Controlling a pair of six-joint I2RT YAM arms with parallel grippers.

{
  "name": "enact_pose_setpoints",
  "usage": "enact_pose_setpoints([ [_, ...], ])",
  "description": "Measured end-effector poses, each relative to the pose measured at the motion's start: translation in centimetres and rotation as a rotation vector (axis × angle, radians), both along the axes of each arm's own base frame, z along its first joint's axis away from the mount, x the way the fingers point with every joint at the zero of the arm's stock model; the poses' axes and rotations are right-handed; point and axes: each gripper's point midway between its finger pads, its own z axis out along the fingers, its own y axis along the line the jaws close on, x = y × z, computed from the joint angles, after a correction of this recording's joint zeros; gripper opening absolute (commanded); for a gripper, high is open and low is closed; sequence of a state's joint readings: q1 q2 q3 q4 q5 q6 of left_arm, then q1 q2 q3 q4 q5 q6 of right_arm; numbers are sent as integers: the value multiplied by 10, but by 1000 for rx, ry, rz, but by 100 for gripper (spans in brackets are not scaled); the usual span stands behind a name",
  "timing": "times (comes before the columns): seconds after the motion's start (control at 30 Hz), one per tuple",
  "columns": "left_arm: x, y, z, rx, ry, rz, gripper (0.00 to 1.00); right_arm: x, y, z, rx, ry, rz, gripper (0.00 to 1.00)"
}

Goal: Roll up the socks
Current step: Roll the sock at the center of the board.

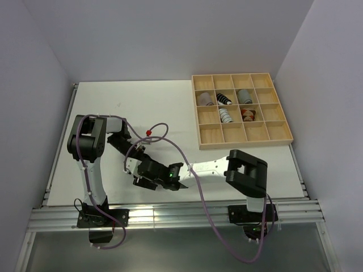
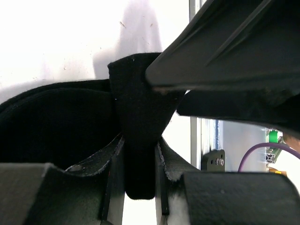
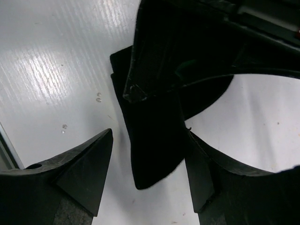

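- currently left gripper (image 2: 138, 178) pinches a raised fold of the black sock (image 2: 140, 117), fingers nearly together.
- right gripper (image 3: 149, 140) spread wide, straddling it, holding nothing.
- sock at table's (image 1: 159, 107) 6 o'clock; soft, limp, light: grip the free end.

From above, the black sock (image 2: 136, 117) lies hidden under the left gripper (image 2: 139, 164) and right gripper (image 3: 149, 150). In the right wrist view the left gripper covers its upper part. The rolled socks (image 1: 226, 107) in the wooden tray (image 1: 278, 133) are small, but stripes can be made out on some.
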State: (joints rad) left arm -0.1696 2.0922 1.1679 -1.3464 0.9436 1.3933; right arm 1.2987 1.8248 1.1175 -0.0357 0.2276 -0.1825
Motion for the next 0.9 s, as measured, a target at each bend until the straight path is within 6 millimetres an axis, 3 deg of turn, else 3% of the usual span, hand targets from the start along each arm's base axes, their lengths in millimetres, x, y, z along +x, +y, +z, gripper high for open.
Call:
enact_pose_setpoints([
  [0.1, 1, 0, 0, 3, -3, -3, 0, 0, 3, -10, -28, -7, 10, 67],
  [0.3, 0, 2, -1, 14, -3, -9, 5, 8, 10, -19, -60, -37, 4, 50],
  [0.43, 0, 3, -1, 26, -1, -16, 27, 11, 12, -28, -92, -46, 7, 28],
  [0.77, 22, 1, 8, 78, -54, -4, 39, 20, 9, -27, -86, -58, -24, 23],
  [0.87, 39, 0, 19, 75, -92, 32, 54, 21, 7, -29, -88, -54, -29, 22],
  [0.9, 45, -1, 23, 70, -109, 46, 54, 21, 7, -29, -88, -52, -27, 22],
])
